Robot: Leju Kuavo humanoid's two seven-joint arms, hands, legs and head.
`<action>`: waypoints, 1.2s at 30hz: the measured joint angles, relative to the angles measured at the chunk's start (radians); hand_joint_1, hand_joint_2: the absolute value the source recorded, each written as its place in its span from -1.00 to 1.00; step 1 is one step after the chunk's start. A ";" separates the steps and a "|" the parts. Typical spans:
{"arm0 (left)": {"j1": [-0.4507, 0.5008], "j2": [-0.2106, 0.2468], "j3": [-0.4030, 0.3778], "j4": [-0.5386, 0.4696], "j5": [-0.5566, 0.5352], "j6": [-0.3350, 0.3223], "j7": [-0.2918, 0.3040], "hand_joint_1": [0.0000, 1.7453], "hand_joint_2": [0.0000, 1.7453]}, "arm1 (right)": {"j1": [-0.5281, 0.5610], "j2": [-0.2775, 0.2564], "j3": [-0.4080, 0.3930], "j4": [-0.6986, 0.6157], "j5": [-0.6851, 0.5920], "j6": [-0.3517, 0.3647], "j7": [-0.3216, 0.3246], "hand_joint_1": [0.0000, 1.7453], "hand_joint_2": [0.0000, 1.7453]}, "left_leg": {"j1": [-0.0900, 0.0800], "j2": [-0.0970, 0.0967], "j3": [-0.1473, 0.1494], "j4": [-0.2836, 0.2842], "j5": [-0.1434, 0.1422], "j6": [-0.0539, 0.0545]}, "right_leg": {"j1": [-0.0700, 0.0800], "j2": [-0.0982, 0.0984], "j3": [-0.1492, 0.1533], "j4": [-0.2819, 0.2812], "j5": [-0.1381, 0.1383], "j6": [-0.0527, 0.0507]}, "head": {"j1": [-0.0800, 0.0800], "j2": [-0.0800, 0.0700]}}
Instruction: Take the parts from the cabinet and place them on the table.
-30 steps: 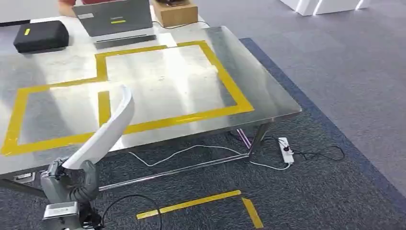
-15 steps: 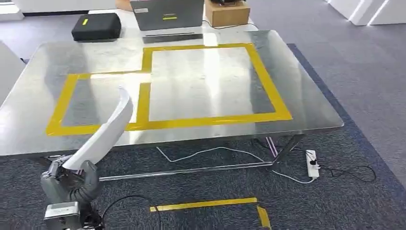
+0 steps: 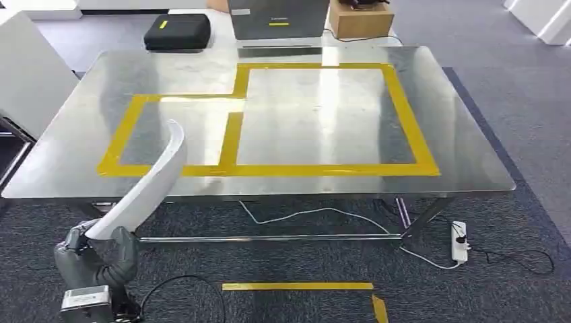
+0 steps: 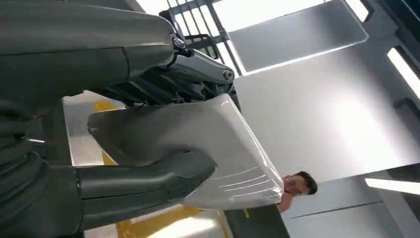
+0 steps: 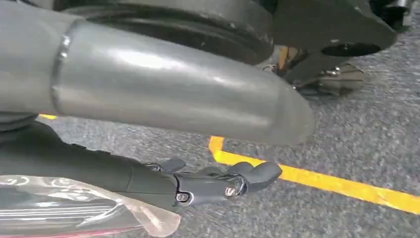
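Observation:
A long, curved white part rises from my left hand, which grips its lower end at the lower left, in front of the table's near edge. In the left wrist view the thumb and fingers clamp the white part from both sides. The steel table carries yellow tape frames with nothing inside them. My right hand hangs over the carpet with its fingertips curled. A clear plastic-wrapped thing lies against it, and I cannot tell whether the hand holds it.
At the table's far edge stand a black case, a grey laptop and a cardboard box. A white cabinet is at the left. Cables and a power strip lie under the table; yellow tape marks the carpet.
The camera has turned, so the table now sits squarer and more central in the picture. My left hand still holds the white part in the same pose.

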 joint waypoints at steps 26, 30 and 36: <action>-0.109 0.029 -0.019 0.092 -0.153 -0.022 0.094 1.00 1.00 | -0.003 0.000 0.005 0.000 0.006 0.014 -0.048 -1.00 -1.00 | -0.010 0.001 -0.001 0.004 -0.002 0.017 | -0.006 0.002 0.005 -0.018 0.014 0.016 | -0.003 0.000; -0.177 0.032 -0.019 0.150 -0.176 -0.020 0.129 1.00 1.00 | -0.007 -0.001 0.024 0.000 0.021 0.026 -0.047 -1.00 -1.00 | -0.009 0.001 -0.001 0.004 -0.001 0.017 | -0.006 0.002 0.005 -0.018 0.014 0.016 | -0.003 0.000; -0.307 0.035 -0.014 0.274 -0.218 -0.009 0.174 1.00 1.00 | -0.013 -0.001 0.048 0.000 0.035 0.037 -0.042 -1.00 -1.00 | -0.009 0.001 -0.001 0.004 0.000 0.017 | -0.007 0.002 0.005 -0.018 0.015 0.016 | -0.003 0.000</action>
